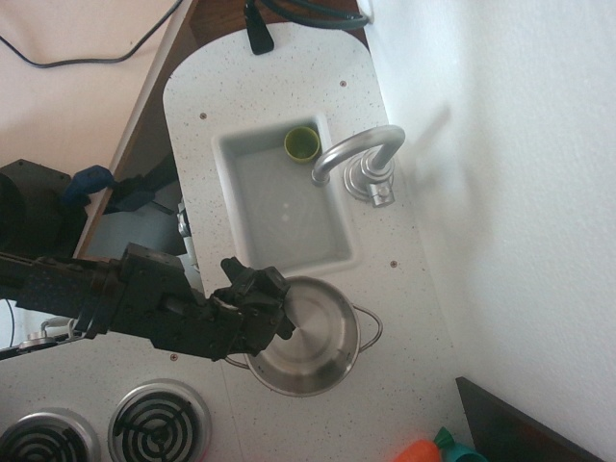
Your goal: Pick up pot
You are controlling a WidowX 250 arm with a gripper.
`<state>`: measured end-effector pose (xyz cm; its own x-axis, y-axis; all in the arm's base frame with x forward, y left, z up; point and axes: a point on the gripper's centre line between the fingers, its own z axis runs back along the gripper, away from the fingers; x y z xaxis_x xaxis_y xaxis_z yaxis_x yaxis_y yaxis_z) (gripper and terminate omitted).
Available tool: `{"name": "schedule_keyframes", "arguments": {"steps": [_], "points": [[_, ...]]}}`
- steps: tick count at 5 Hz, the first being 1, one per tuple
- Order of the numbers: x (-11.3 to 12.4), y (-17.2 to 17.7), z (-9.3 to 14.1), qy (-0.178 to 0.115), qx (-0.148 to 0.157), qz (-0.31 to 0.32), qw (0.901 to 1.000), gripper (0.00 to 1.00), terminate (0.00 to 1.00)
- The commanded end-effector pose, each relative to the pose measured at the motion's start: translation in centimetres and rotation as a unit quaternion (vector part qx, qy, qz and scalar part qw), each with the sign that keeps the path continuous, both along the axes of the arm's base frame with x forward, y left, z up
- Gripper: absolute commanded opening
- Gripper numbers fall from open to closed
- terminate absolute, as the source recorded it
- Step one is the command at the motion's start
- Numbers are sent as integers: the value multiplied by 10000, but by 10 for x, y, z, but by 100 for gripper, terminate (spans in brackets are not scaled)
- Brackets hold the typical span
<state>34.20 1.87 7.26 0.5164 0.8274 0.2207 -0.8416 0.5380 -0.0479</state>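
Gripper: black gripper [258, 306] comes in from the left side of the frame on a long dark arm [106, 298]. It sits over the left rim of the pot. I cannot tell if its fingers are spread or pressed together — they are one dark lump from above.
Pot: round shiny silver pot [313, 337], low in the middle of the frame, standing upright on the white counter [269, 87]. It is just below the sink. Its wire loop handle [372, 325] sticks out to the right.
Sink: white sink [332, 252] in the middle of the frame.
Green cup: small green cup [301, 143] inside the sink, in its upper corner — well apart from the pot.
Tap: curved silver tap [361, 152] at the right edge of the sink, bending over it.
Stove rings: two dark rings [159, 423] at the lower left of the frame.
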Motion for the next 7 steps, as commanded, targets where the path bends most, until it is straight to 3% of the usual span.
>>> {"name": "schedule_keyframes", "arguments": {"steps": [1,2,3,4,6,7], "points": [[5,-4,21,-404,174,-249,9987,0,0],[19,-9,71,-1542,644,-675,9836,0,0],[22,-16,121,-2441,1067,-996,9587,0,0],[20,-16,161,-2669,1074,-1010,9524,0,0],[20,-18,160,-2657,1095,-1107,9514,0,0],[20,-18,166,-2712,1128,-1066,9499,0,100]]}}
